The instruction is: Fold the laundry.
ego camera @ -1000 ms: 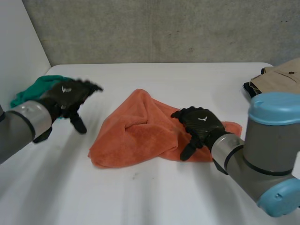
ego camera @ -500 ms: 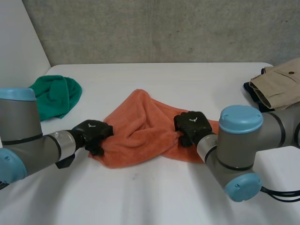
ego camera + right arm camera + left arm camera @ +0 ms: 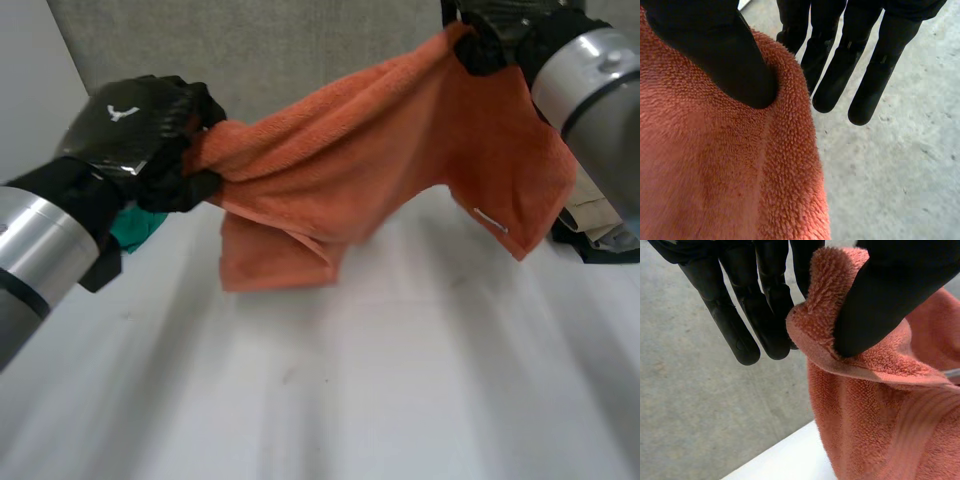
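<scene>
Left hand (image 3: pixel 135 125): thumb and fingers pinch one hemmed end of orange towel (image 3: pixel 380 150).
Right hand (image 3: pixel 500 25): pinches the opposite end.
Towel: looped terry (flat woven hem band), stretched between the hands, sagging above white table (image 3: pixel 350 400).

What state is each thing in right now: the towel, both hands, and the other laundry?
orange towel: held up in the air, stretched between both hands, unfolded, lower part hanging.
left hand: shut on the orange towel, thumb pinching its hemmed edge.
right hand: shut on the orange towel, thumb pinching its upper edge.
green cloth: crumpled on the table, mostly hidden behind the left hand.
beige garment: lying at the table's edge, partly hidden.
</scene>
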Controlling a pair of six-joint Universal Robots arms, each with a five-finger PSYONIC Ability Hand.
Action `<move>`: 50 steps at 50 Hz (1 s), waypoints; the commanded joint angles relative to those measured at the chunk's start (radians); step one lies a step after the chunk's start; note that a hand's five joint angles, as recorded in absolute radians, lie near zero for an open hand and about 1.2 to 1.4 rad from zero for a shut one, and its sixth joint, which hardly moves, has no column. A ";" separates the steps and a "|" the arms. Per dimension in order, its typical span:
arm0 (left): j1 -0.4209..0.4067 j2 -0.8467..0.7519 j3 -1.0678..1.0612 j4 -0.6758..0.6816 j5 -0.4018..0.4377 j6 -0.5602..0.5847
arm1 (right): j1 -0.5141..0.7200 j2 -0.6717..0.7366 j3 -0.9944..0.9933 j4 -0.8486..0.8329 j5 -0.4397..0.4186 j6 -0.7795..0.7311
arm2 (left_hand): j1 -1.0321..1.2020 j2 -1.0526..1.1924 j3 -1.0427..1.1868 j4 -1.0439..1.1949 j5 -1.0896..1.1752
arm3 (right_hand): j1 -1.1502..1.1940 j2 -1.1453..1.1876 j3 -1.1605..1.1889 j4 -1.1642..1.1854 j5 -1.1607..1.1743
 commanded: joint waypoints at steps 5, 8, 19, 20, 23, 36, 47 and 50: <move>-0.067 -0.404 0.161 0.006 -0.176 0.087 | 0.049 0.396 -0.231 -0.012 -0.001 -0.021 | 0.249 0.200 0.204 0.197 0.230 | 0.284 0.217 0.207 0.198 0.217; -0.073 -0.532 0.231 -0.011 -0.220 0.099 | 0.058 0.511 -0.255 -0.054 0.004 -0.035 | 0.249 0.200 0.204 0.197 0.230 | 0.284 0.217 0.207 0.198 0.217; -0.090 -0.676 0.377 -0.109 -0.220 0.026 | 0.109 0.635 -0.280 -0.204 0.188 -0.057 | -0.813 -0.862 -0.858 -0.865 -0.832 | -0.938 -1.004 -1.015 -1.024 -1.005; -0.088 -0.663 0.374 -0.120 -0.225 0.020 | 0.109 0.615 -0.271 -0.197 0.199 -0.055 | -0.857 -0.906 -0.902 -0.909 -0.876 | -0.938 -1.004 -1.015 -1.024 -1.005; -0.082 -0.592 0.348 -0.151 -0.246 0.009 | 0.102 0.494 -0.206 -0.138 0.225 -0.053 | -0.973 -1.022 -1.018 -1.025 -0.992 | -0.938 -1.004 -1.015 -1.024 -1.005; -0.085 -0.317 0.031 -0.166 -0.276 0.032 | 0.076 0.117 0.172 0.306 0.194 -0.147 | -0.811 -0.860 -0.856 -0.863 -0.830 | -0.938 -1.004 -1.015 -1.024 -1.005; -0.128 -0.483 -0.002 -0.094 -0.274 0.072 | 0.073 0.176 0.432 0.207 0.118 -0.165 | -0.749 -0.798 -0.794 -0.801 -0.768 | -0.762 -0.828 -0.839 -0.848 -0.829; -0.134 -0.543 0.042 -0.073 -0.303 0.078 | 0.075 0.225 0.438 0.117 0.119 -0.164 | -0.796 -0.845 -0.841 -0.848 -0.815 | -0.750 -0.816 -0.827 -0.836 -0.817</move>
